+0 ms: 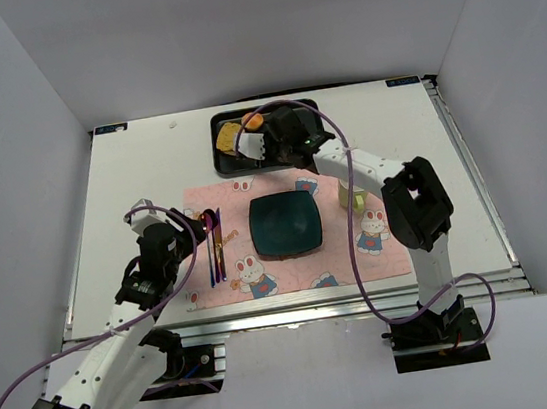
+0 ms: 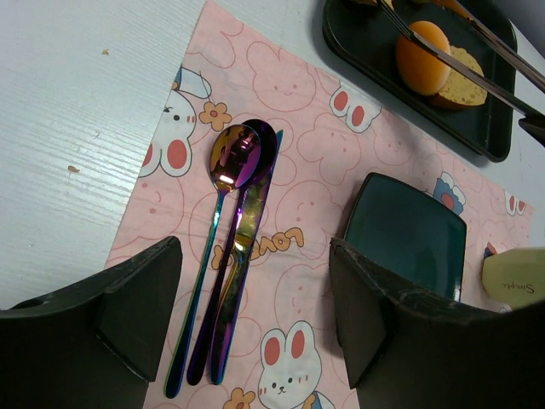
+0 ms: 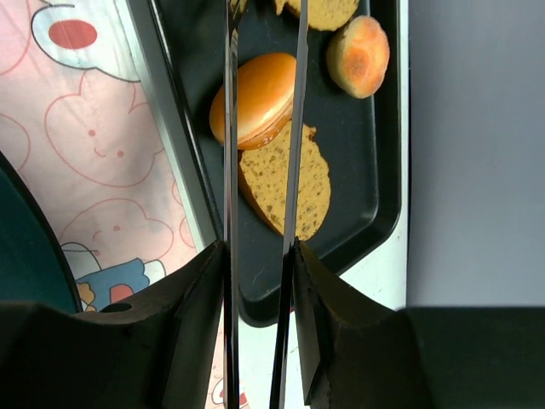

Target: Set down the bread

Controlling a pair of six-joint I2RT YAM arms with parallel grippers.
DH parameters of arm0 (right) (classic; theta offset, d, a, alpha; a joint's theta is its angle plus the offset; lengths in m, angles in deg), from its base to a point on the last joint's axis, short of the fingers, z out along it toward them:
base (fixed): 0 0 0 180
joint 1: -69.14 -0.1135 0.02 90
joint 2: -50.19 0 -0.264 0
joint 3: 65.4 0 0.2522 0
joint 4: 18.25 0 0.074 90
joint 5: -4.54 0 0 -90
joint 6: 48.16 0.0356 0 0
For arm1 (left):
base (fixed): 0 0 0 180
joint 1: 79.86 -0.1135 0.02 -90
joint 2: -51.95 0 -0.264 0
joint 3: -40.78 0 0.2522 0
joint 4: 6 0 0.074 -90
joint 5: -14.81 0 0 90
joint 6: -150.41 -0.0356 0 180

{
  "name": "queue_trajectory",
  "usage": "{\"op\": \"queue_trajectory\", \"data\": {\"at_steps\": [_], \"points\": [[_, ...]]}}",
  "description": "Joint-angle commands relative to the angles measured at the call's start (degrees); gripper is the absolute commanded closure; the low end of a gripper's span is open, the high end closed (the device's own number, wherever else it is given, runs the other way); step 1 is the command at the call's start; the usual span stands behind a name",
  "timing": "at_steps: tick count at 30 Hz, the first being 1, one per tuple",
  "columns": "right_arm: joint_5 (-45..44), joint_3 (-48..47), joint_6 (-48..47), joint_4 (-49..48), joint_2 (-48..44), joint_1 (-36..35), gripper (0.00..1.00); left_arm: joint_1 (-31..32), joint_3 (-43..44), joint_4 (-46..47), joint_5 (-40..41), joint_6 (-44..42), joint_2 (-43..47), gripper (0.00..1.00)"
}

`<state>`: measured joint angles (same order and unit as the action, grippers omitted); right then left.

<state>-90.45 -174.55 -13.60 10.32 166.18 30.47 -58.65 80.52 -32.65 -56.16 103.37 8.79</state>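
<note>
The bread (image 1: 228, 135) is a golden-yellow slice at the left end of the black tray (image 1: 220, 163). In the right wrist view only its lower edge (image 3: 322, 10) shows at the top of the frame. My right gripper (image 3: 255, 251) is shut on metal tongs (image 3: 230, 128), whose two arms reach over the tray (image 3: 362, 170) toward the bread; their tips are out of view. From above, the right gripper (image 1: 280, 138) hovers over the tray. My left gripper (image 2: 255, 332) is open and empty over the pink placemat (image 2: 298, 213). The teal square plate (image 1: 260, 228) lies empty on the mat.
The tray also holds a longer oval toast slice (image 3: 289, 183), a large orange roll (image 3: 255, 98) and a small one (image 3: 359, 55). Iridescent cutlery (image 2: 230, 256) lies left of the plate (image 2: 375, 221). A pale yellow cup (image 1: 352, 197) stands right of the plate.
</note>
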Motion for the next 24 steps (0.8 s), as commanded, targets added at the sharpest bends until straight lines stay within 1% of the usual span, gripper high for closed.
{"op": "queue_trajectory", "data": {"at_steps": [1, 18, 21, 24], "points": [[-0.5, -3.2, -1.2, -3.0, 0.6, -0.6, 0.58, 0.0, 0.0, 0.7, 0.7, 0.3, 0.8, 0.21], [-2.4, -5.7, -2.2, -4.5, 5.2, -1.2, 0.59, 0.0, 0.5, 0.3, 0.9, 0.1, 0.6, 0.20], [-3.2, -6.0, -2.3, -5.3, 6.0, -1.2, 0.59, 0.0, 0.8, 0.3, 1.0, 0.0, 0.4, 0.20], [-3.4, -6.0, -2.5, -5.6, 6.3, -1.3, 0.63, 0.0, 1.1, 0.2, 0.9, -0.1, 0.4, 0.20]]}}
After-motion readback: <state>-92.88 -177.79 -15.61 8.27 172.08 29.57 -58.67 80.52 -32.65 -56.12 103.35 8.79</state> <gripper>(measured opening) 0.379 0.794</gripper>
